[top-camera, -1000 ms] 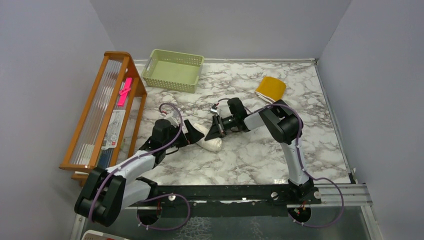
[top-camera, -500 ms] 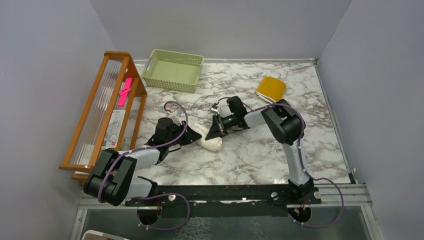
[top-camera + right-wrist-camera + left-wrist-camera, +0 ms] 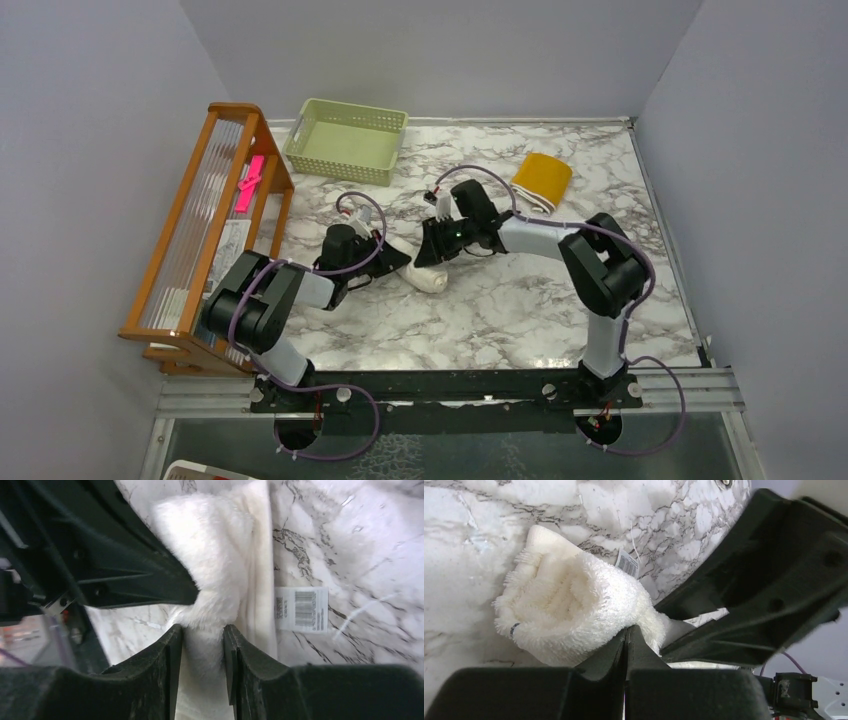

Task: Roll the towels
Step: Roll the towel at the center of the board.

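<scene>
Near the middle of the grey-veined white marble tabletop lies the plain cream-white terry towel, bunched into a short, fat roll, with both grippers meeting at its middle. The right gripper has its black fingers drawn close, a pinched waist of fluffy pile clamped between them. A white barcode label lies flat on the marble just beside the cloth. The left gripper has its fingers pressed together, tips against the looped pile; whether any cloth is caught between them cannot be told. Both arms reach low, the left bent sharply at its elbow near the rack, the right stretched leftward across the table. Farther back, well apart, sits the mustard-yellow towel with its white edge. At the far left is the pale green plastic basket, beside a slatted wooden rack.
</scene>
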Action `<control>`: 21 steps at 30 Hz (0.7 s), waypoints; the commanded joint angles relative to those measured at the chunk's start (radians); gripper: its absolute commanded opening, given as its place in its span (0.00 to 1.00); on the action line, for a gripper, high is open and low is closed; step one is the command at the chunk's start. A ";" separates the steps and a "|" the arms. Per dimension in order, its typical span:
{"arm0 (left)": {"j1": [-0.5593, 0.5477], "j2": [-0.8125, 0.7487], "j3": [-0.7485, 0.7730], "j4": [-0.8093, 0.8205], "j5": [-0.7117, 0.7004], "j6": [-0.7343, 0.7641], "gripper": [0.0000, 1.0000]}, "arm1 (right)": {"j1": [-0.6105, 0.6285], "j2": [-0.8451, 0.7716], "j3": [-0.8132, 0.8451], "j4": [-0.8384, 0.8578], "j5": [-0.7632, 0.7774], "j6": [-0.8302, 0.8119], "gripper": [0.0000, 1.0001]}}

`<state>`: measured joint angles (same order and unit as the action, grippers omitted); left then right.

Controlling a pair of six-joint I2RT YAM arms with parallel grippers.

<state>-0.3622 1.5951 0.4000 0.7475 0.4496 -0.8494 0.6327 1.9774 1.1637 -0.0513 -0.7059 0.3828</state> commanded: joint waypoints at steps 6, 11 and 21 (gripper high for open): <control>0.002 0.138 -0.016 -0.120 -0.088 0.032 0.00 | 0.168 -0.356 -0.239 0.201 0.533 -0.388 0.44; 0.002 0.163 -0.009 -0.126 -0.090 0.033 0.00 | 0.272 -0.372 -0.283 0.241 0.644 -0.523 0.49; 0.002 0.183 0.000 -0.138 -0.079 0.042 0.00 | 0.354 -0.211 -0.214 0.216 0.830 -0.636 0.49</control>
<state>-0.3618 1.7046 0.4358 0.8532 0.4534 -0.8742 0.9756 1.7130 0.9020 0.1463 0.0151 -0.1833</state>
